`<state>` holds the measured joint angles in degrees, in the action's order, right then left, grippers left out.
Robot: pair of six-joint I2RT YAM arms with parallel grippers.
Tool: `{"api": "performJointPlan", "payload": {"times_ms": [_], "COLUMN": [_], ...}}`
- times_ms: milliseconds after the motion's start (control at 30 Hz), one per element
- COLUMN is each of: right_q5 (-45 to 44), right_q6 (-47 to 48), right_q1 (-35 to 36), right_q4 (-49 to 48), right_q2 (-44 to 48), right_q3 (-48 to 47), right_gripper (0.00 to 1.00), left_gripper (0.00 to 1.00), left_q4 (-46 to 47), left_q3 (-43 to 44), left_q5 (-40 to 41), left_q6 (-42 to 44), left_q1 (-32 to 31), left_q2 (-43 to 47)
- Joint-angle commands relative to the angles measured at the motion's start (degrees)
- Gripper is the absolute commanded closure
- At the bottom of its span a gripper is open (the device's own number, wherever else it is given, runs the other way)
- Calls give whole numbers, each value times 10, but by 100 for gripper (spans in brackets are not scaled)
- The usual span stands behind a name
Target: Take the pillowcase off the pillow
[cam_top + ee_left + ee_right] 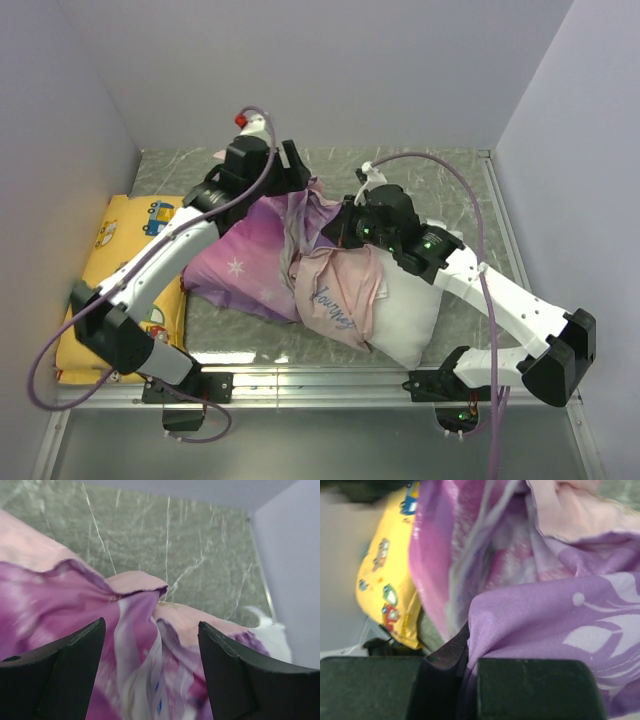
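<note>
The pink-purple pillowcase [255, 255] lies bunched mid-table, its paler inside with lettering [335, 295] folded back over the white pillow [415, 310], which sticks out at the right. My right gripper [340, 228] is shut on a fold of purple pillowcase fabric [540, 615], pinched between its fingers [445, 652]. My left gripper [300, 180] hangs open just above the far bunched edge of the pillowcase [135, 645]; its fingers [70, 665] straddle the fabric without closing on it. A bit of pillow [274, 636] shows at the right of the left wrist view.
A yellow cushion with cartoon vehicles [125, 255] lies along the left wall, also in the right wrist view [382, 575]. Green marbled tabletop [440, 175] lies behind the pillow. White walls close in left, back and right. A metal rail [320, 378] runs along the near edge.
</note>
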<state>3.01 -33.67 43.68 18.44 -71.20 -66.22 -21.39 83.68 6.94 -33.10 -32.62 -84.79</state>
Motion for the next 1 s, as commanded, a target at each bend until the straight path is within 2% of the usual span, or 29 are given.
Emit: {"api": "performJointPlan", "payload": {"times_ms": [0,133,200,267,400,433,467,533,633,700,733,767,800,833,867,900,967], "right_q5": [-7,-4,-1,9,22,23,23,30,43,46,46,40,26,13,-2,-29,-62], "right_q6": [-10,-3,0,1,5,7,6,4,2,4,4,11,18,23,36,41,53], "right_q1": [-23,-39,-52,-61,-71,-73,-75,-77,-76,-77,-77,-76,-76,-77,-77,-79,-83], "right_q4": [-36,-28,-24,-22,-20,-20,-21,-25,-26,-20,-15,-10,3,11,21,44,66], "right_q2": [9,-3,-9,-22,-44,-50,-52,-56,-62,-61,-56,-50,-44,-25,-13,12,41], "right_q3": [9,1,-8,-22,-46,-49,-51,-52,-51,-53,-53,-52,-52,-52,-52,-52,-49], "right_gripper": [100,100,100,100,99,98,98,98,98,93,88,79,69,49,40,29,22], "left_gripper": [20,19,19,19,18,18,11,5,4,12,19,40,53,65,84,89,94], "left_q4": [16,20,39,45,94,143,164,193,209,171,146,78,54,32,20,18,32], "left_q3": [-11,-51,-101,-157,-265,-311,-328,-349,-331,-307,-273,-254,-237,-211,-206,-204,-216], "left_q5": [43,17,-24,-29,4,4,7,47,117,147,197,222,248,264,289,294,301], "left_q6": [-21,-17,-11,-10,-30,-45,-51,-58,-54,-75,-86,-100,-126,-135,-144,-158,-165], "left_q1": [5,2,-6,-37,-128,-164,-182,-244,-300,-303,-303,-303,-303,-304,-304,-304,-303], "left_q2": [85,161,201,222,260,263,261,235,174,114,95,76,45,35,29,27,34]}}
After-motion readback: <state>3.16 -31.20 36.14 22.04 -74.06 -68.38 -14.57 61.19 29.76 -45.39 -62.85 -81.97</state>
